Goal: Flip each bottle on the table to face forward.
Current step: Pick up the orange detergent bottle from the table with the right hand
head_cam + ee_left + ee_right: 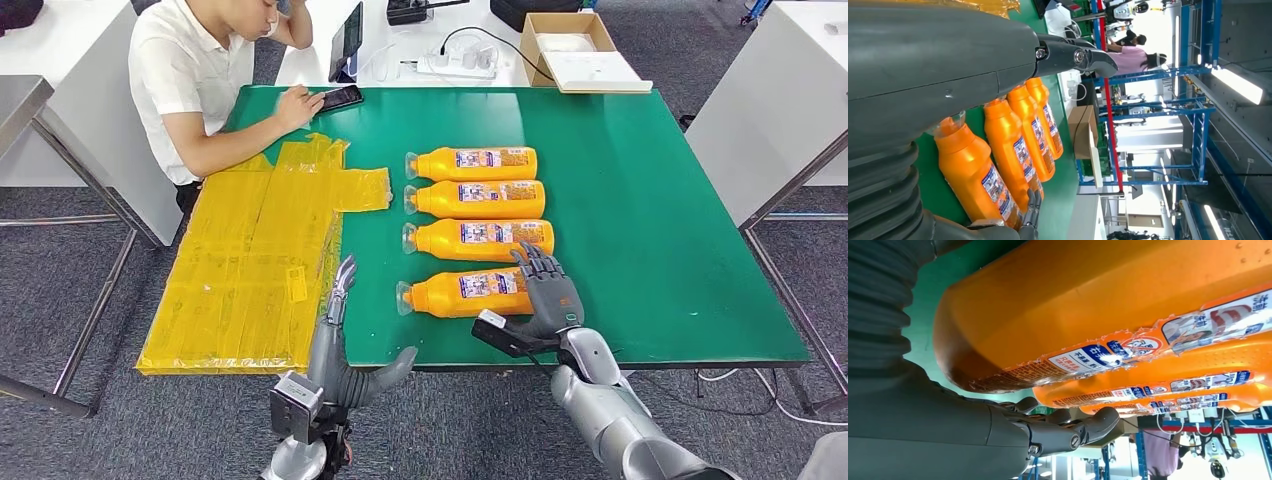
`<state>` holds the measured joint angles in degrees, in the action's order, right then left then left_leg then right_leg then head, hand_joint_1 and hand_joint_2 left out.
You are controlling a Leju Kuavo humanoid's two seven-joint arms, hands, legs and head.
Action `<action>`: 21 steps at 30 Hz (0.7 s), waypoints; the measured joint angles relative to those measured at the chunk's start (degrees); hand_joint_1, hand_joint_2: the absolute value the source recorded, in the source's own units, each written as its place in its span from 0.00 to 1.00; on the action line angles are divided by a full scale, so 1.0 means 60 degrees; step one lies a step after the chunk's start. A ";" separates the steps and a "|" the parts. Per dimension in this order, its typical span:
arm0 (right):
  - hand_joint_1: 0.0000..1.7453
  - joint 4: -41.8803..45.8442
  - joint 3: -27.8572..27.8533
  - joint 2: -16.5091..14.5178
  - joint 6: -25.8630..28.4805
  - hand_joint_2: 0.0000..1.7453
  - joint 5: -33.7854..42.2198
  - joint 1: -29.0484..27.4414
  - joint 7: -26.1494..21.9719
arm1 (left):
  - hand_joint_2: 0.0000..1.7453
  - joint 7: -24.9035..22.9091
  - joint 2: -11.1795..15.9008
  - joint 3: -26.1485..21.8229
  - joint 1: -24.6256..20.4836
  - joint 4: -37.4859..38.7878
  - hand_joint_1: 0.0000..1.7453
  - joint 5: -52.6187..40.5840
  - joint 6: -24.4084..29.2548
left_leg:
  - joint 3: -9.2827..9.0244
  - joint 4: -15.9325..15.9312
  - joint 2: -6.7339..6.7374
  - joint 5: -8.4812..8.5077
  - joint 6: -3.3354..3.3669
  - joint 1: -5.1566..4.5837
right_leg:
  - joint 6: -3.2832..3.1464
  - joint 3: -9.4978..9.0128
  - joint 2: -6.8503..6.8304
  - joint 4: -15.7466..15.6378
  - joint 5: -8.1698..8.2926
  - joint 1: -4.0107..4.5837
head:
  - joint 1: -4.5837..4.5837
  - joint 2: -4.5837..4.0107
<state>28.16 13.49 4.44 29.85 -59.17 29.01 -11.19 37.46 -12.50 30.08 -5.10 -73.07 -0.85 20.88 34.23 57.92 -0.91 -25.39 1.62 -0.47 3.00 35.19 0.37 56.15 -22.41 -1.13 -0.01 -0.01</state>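
Observation:
Several orange bottles with printed labels lie side by side on the green table (650, 220), caps pointing left. The nearest bottle (465, 292) lies close to the front edge, with the second bottle (480, 238) just behind it. My right hand (548, 292) is at the nearest bottle's base end, fingers spread and holding nothing. The right wrist view has that bottle (1098, 300) very close above the extended fingers (1088, 427). My left hand (335, 330) stands open at the front edge, left of the bottle's cap. In the left wrist view the nearest bottle (973, 175) lies beyond its fingers (1073, 56).
A yellow plastic sheet (250, 260) covers the table's left part. A person (200, 80) sits at the far left corner with a phone (340, 97). A cardboard box (575, 50) and a power strip (455, 62) sit on the white table behind.

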 joint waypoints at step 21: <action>0.93 -0.0289 0.0600 0.0030 -0.2080 1.00 0.0158 0.0422 0.0095 | 1.00 -0.0033 0.0011 -0.0018 0.0011 0.0030 0.00 -0.0004 -0.0192 | -0.0121 -0.0001 0.0009 -0.0007 -0.0002 0.0001 | -0.0003 -0.0106 0.0002 -0.0005 -0.0003 0.0004 | 0.0001 0.0000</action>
<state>26.43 17.09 4.62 17.37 -58.23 31.54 -10.62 37.27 -12.44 29.97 -5.04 -72.89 -0.87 19.73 33.50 57.92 -0.85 -25.43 1.60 -0.46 2.99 34.56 0.39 56.12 -22.43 -1.11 0.00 -0.01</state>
